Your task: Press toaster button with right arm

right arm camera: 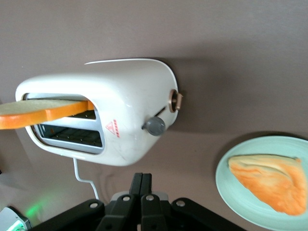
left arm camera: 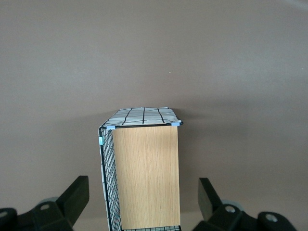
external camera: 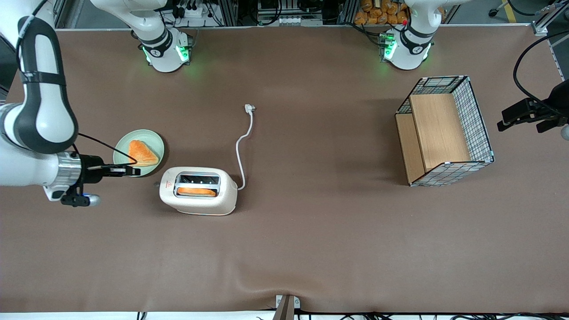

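Right arm (external camera: 31, 146) reaches in high from the working arm's end of the worktop (external camera: 311, 249), its tool (external camera: 132, 169) w/ fingers pressed together, tips over the near rim of a green plate (external camera: 138, 152) holding a toast piece (external camera: 143, 153). Toaster (external camera: 198, 191) stands near, not touching the tool; one slice (external camera: 196, 192) sits in the slot nearer the front camera. Toaster button (right arm camera: 155, 126) juts from the narrow end facing the tool, apart from it. Wire basket (external camera: 444, 133) lies toward the parked arm's end
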{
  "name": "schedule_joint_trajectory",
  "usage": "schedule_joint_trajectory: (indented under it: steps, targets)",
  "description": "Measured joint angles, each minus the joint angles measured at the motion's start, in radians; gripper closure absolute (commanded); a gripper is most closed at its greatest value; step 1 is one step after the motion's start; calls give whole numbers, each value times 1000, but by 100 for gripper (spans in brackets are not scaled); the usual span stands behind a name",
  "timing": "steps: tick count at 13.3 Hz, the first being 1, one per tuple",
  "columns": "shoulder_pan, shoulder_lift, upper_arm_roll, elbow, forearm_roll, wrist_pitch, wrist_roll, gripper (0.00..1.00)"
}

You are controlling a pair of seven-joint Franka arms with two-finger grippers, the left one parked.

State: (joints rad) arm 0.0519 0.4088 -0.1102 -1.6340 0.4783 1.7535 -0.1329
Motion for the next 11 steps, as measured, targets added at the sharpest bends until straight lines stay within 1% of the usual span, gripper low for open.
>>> schedule_joint_trajectory:
  steps: [5, 8, 11]
  targets:
    - [15, 46, -2, -1, 14, 35, -19, 100]
    - [11, 75, -6, -2, 61, 47, -44, 100]
    - [11, 97, -6, -2, 80, 72, -59, 100]
